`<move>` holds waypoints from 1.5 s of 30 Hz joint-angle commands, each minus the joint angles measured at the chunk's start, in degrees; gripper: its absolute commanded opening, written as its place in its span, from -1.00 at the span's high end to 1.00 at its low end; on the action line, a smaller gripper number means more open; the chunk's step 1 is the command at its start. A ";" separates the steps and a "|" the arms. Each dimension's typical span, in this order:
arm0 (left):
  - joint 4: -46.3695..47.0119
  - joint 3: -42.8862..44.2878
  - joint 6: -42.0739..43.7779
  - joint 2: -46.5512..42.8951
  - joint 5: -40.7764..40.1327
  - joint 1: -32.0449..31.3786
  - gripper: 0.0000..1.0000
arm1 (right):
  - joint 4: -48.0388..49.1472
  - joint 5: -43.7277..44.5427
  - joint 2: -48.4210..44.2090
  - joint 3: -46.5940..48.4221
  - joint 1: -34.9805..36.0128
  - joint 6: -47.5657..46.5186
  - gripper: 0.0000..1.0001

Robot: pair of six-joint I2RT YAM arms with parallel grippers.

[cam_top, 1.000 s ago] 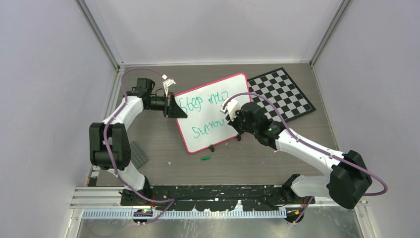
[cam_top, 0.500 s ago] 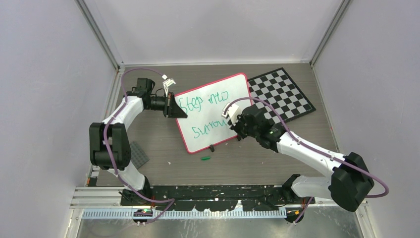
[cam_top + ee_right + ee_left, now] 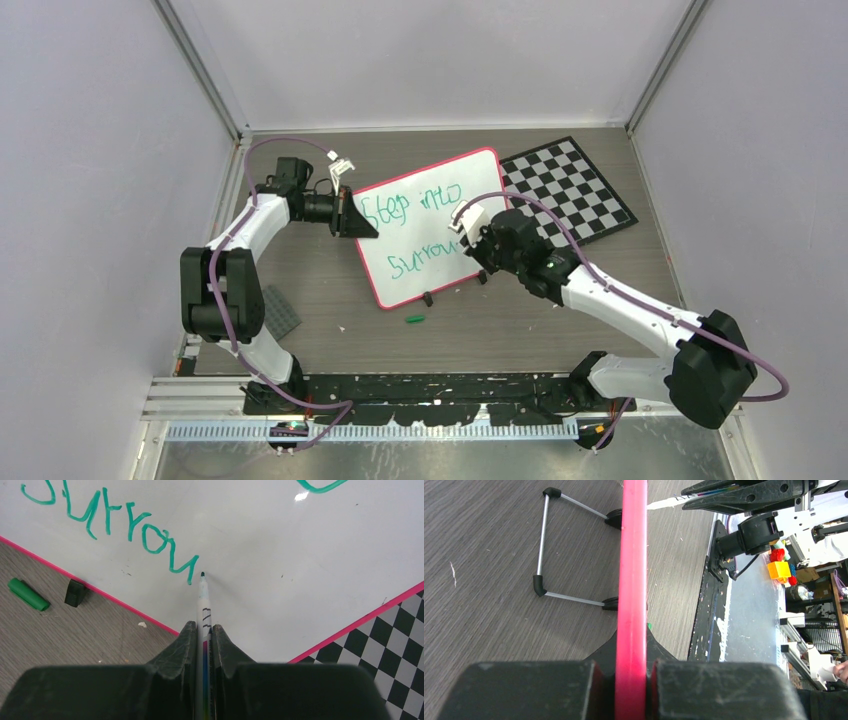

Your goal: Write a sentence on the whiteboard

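1. Over the last second the right gripper [image 3: 478, 264] has slid slightly along the lower line of the sentence [image 3: 405, 208]. Its elbow has shifted a little outward with it. The green lettering looks no longer than it did.
2. The left gripper [image 3: 352, 216] has not moved. It stays clenched on the pink rim of the whiteboard [image 3: 440, 228], with the rim pinched edge-on between its pads [image 3: 549, 690].
3. The right gripper is clamped on a marker [image 3: 204, 602]. The marker's tip points straight ahead of the fingers, just beside the last green stroke. Whether the tip touches the whiteboard cannot be told.
4. The whiteboard lies under and ahead of the right gripper. Its left edge sits in the left gripper.
5. Edges, in the right wrist view: the pink rim runs close behind the gripper on both sides. A black clip [image 3: 75, 592] and a green cap [image 3: 27, 594] lie on the table [image 3: 330, 290] back to its left. The checkered board [image 3: 395, 647] lies back to its right.
6. Open room: bare white board stretches ahead and to the right of the marker tip. Ahead-left is taken up by writing.
7. Beyond the left gripper, beneath the whiteboard, a wire stand [image 3: 541, 550] rests on the table.
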 commanded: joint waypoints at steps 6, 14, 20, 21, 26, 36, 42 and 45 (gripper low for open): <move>-7.29 -0.88 0.56 1.55 -5.66 -1.08 1.00 | 2.88 1.49 1.88 2.81 -0.99 -0.06 0.99; -7.12 -1.32 0.61 1.52 -5.70 -1.04 1.00 | 0.80 -0.01 0.12 0.42 -0.97 -0.25 0.99; -7.17 -1.32 0.49 1.36 -5.67 -1.04 1.00 | 0.32 -0.36 -0.88 -0.49 -0.96 -0.69 0.99; -7.12 -1.32 0.42 1.35 -5.70 -1.08 1.00 | 0.53 -0.32 -0.84 -0.42 -0.96 -0.86 0.99; -7.01 -1.24 0.28 1.13 -5.78 -1.04 1.00 | 1.67 -0.31 -0.30 0.73 -0.98 -1.30 0.99; -7.07 -1.07 0.28 1.19 -5.87 -1.04 1.00 | 3.13 0.77 1.32 4.31 -1.91 0.05 1.00; -7.25 -0.75 0.44 1.61 -5.64 -1.02 1.00 | 2.27 1.26 1.54 3.68 -2.96 -0.57 1.00; -7.21 -0.88 0.45 1.77 -5.55 -1.00 1.00 | 1.85 1.14 1.13 2.88 -3.37 -0.86 0.99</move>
